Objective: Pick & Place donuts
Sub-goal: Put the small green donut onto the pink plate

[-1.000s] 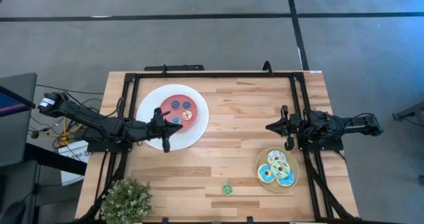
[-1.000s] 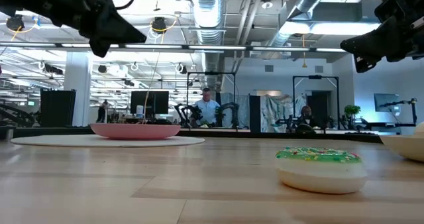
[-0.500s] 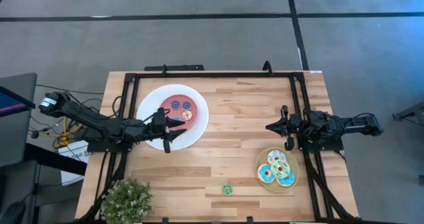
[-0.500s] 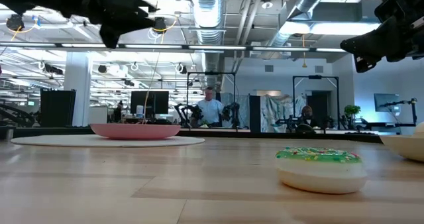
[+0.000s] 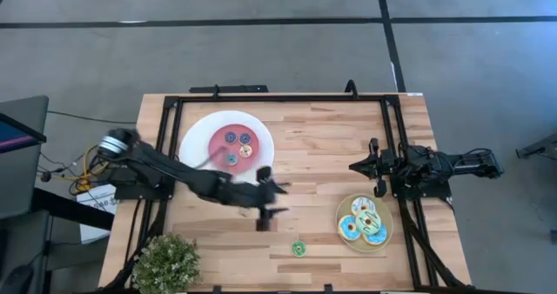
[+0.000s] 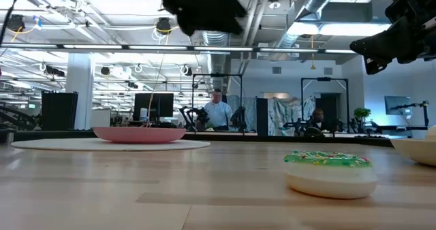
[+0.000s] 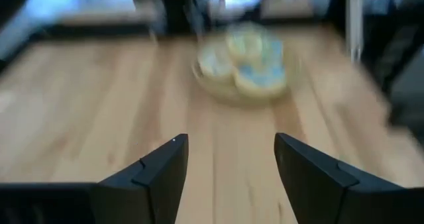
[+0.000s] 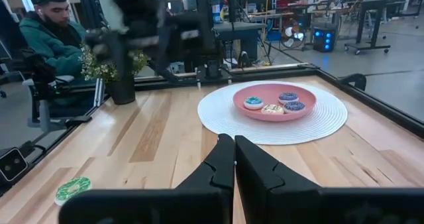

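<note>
A green-iced donut with sprinkles is seen resting on the wooden table at about 4 o'clock. At 9 o'clock, a pink dish is set on a white mat. A dark arm is hung at 12 o'clock, another at 2 o'clock. A tan plate's rim is glimpsed at 3 o'clock. Beyond the table, a person is seen at centre.

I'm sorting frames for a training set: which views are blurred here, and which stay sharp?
Left wrist view: heavily smeared; the tan plate of donuts is a soft blob, though the left gripper shows open. High view: the left arm streaks over mid-table, its tip hazy; the right gripper is crisp. Low view: the green donut is sharp. Right wrist view: table sharp, the far arm blurred.
</note>
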You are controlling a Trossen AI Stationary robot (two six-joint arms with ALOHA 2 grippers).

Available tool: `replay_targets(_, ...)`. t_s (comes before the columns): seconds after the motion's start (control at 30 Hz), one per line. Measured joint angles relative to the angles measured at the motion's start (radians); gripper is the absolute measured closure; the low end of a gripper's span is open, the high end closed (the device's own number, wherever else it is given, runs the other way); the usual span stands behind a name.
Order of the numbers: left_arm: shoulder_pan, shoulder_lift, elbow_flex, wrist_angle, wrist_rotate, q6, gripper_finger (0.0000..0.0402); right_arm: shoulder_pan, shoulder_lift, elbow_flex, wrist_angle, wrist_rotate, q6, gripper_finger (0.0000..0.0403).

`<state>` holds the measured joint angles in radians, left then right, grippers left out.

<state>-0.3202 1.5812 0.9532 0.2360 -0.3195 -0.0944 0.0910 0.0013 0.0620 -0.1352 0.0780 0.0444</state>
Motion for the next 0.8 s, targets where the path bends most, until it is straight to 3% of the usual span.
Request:
replay_targets(0.17, -0.024, 0.249, 0.405, -0.568, 0.002, 0.002, 0.0184, 0.000, 0.000, 0.000, 0.000, 0.000, 0.000, 0.0398)
replay_targets(0.3, -0.057, 0.428, 0.672, -0.848, 0.007, 0.022, 0.0184, 0.000, 0.000, 0.000, 0.000, 0.000, 0.000, 0.0398)
replay_targets(0.53, -0.111, 0.670, 1.021, -1.092, 0.050, 0.052, 0.0184, 0.000, 0.000, 0.000, 0.001, 0.000, 0.000, 0.0397)
replay_targets(0.8, -0.126, 0.818, 1.187, -1.141, 0.158, 0.054, 0.0172, 0.000, 0.000, 0.000, 0.001, 0.000, 0.000, 0.0397)
